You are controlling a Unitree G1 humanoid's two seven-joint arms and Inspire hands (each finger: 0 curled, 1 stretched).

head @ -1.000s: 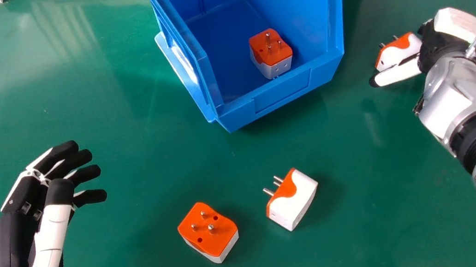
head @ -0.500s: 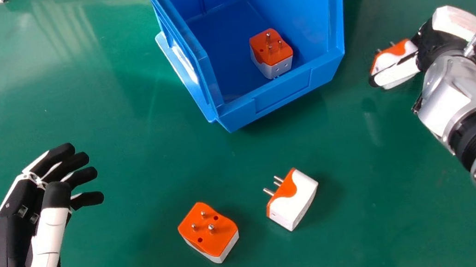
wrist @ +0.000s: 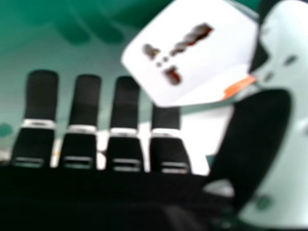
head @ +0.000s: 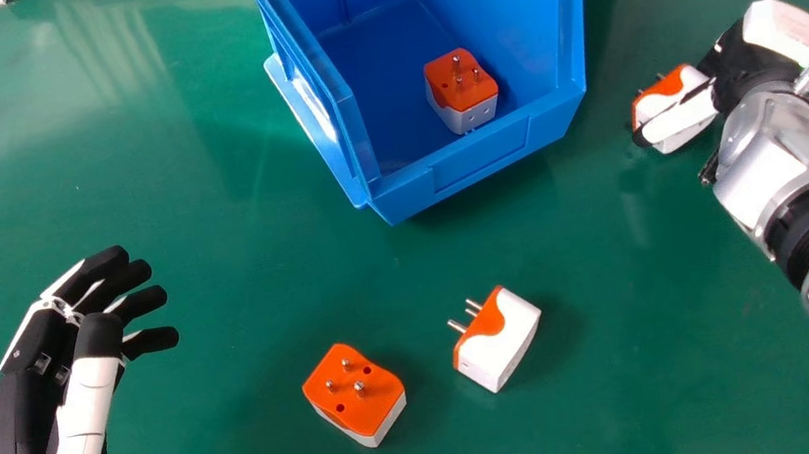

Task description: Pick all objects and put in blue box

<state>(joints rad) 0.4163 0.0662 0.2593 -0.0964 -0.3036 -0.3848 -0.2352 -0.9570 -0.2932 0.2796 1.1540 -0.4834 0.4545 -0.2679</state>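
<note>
On the right side of the surface (head: pixel 244 439), outside the blue box (head: pixel 482 157), held plug (head: pixel 659 92) pinched between thumb and fingers of the right robot hand (head: pixel 746 64). Pins pointing far and left, white body close against the thumb in the right hand view. Probably at the stage of securing the grip, with lift and carry to come; hard to tell whether raised off the surface or resting on it. Next, judging by the layout: keep the pinch firm, raise high enough to pass the wall, swing left over the opening, lower, then let go. Worth guarding against a slip, and against pins catching on the right wall on the way across.

At the far middle, blue box open from above, with boxed plug (head: pixel 462 84) inside: orange face and pins up, close to the low near wall, over to the right. Likely room enough beside it for the rest.

Near the middle of the surface, two more to fetch: left loose plug (head: pixel 354 392), orange face and pins up; right loose plug (head: pixel 499 336), tipped on its side, pins toward far left, near the other but apart. At near left, left robot hand (head: pixel 84 399), thumb and fingers relaxed, holding nothing
</note>
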